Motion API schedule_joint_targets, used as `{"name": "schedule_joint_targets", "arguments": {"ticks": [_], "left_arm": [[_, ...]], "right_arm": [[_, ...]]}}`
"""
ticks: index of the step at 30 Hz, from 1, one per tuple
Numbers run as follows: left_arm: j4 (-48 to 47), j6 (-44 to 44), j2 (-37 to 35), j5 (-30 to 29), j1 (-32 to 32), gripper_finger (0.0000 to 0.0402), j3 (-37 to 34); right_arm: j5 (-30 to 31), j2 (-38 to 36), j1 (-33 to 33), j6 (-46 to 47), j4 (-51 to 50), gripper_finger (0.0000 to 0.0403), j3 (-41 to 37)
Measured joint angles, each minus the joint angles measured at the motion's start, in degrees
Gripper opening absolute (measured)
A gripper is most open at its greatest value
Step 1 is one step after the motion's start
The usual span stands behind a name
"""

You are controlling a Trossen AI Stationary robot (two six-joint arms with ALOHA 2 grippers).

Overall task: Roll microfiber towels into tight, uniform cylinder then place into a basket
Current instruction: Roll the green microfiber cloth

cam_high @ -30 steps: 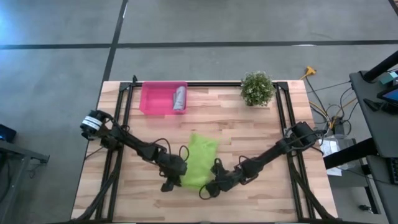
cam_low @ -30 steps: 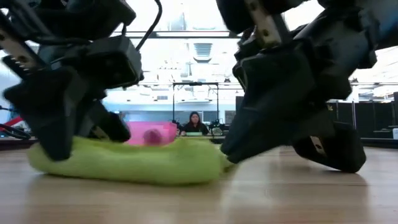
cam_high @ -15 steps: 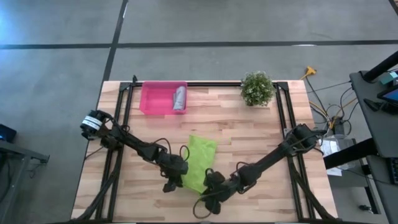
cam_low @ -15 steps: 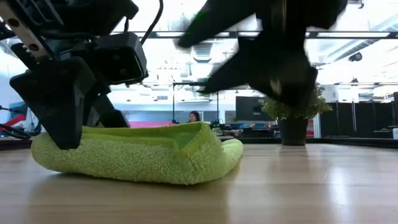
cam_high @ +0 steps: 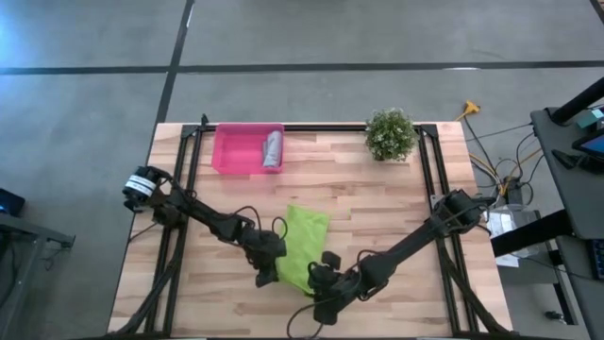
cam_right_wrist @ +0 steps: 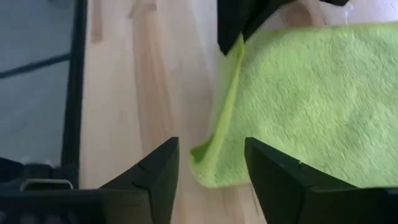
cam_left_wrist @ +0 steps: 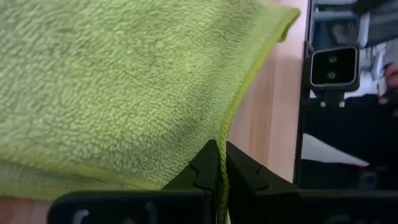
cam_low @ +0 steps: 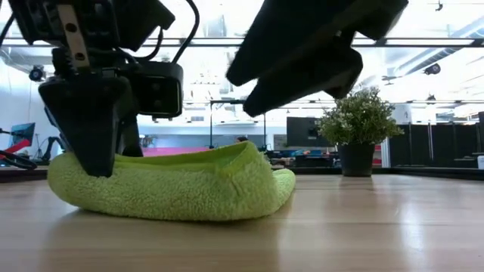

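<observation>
The lime green microfiber towel (cam_high: 302,247) lies folded on the wooden table (cam_high: 377,208), a little toward six o'clock from the table's centre, its long axis running from about one o'clock to seven o'clock. In the low view it is a soft, thick hump (cam_low: 170,185) resting on the wood.

The left gripper (cam_high: 267,274) sits at the towel's nine-o'clock edge, near its lower end, with its fingers pressed together on the hem — the left wrist view shows the green edge seam (cam_left_wrist: 231,118) running down into the pinch between the two dark fingertips (cam_left_wrist: 205,168). In the low view this gripper (cam_low: 94,162) stands upright, its tip down on the towel's end.

The right gripper (cam_high: 326,304) hovers at the towel's six-o'clock corner, its jaws part open and holding nothing. Its wrist view shows the two fingers (cam_right_wrist: 158,171) apart, with the towel's corner (cam_right_wrist: 208,158) lying on the table just beyond the gap, not touched. In the low view it (cam_low: 302,57) hangs clear above the cloth.

At the table's eleven o'clock the pink basket (cam_high: 236,151) holds the grey microfiber towel (cam_high: 273,148), already rolled and lying along its three-o'clock wall. A small potted plant (cam_high: 390,134) stands at one o'clock — well apart from both.
</observation>
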Motion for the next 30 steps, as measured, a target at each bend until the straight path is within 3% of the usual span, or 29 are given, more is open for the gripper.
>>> {"name": "schedule_joint_targets", "arguments": {"ticks": [6, 12, 22, 30], "left_arm": [[0.55, -2.31, 0.00, 0.07, 0.40, 0.0000, 0.13], [0.40, -2.43, 0.00, 0.79, 0.40, 0.0000, -0.11], [0.15, -2.23, 0.00, 0.79, 1.14, 0.0000, -0.11], [0.12, -2.30, 0.11, 0.77, 1.33, 0.0000, -0.11]], "right_arm": [[-0.16, 1.17, -0.48, -0.56, 4.41, 0.0204, -1.00], [-4.31, 2.75, -0.44, -7.70, 5.20, 0.0209, -0.94], [-4.36, 2.58, -0.46, -30.48, 5.27, 0.0187, -0.87], [-7.48, 3.33, -0.11, -37.54, 6.30, 0.0169, -0.87]]}}
